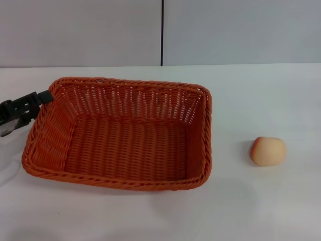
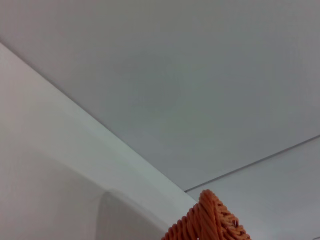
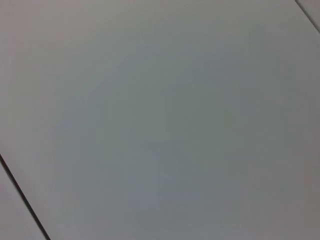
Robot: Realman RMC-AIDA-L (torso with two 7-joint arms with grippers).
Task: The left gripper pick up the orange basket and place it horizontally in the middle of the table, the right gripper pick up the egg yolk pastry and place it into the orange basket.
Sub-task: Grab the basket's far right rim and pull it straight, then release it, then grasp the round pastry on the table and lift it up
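The white table (image 1: 261, 90) bears the orange basket (image 1: 120, 135), with the egg yolk pastry (image 1: 268, 151) well apart.

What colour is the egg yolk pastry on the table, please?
Pale yellow-peach with an orange blush; the egg yolk pastry shows best in the head view.

Only the left hand (image 1: 44, 96) shows of the robot's body, in the head view. It is matte black, made of blocky, angular segments that narrow to a slim dark tip. Behind the tip the housing widens into a chunkier, ridged body. A small pale grey patch sits on the part farthest from the tip.
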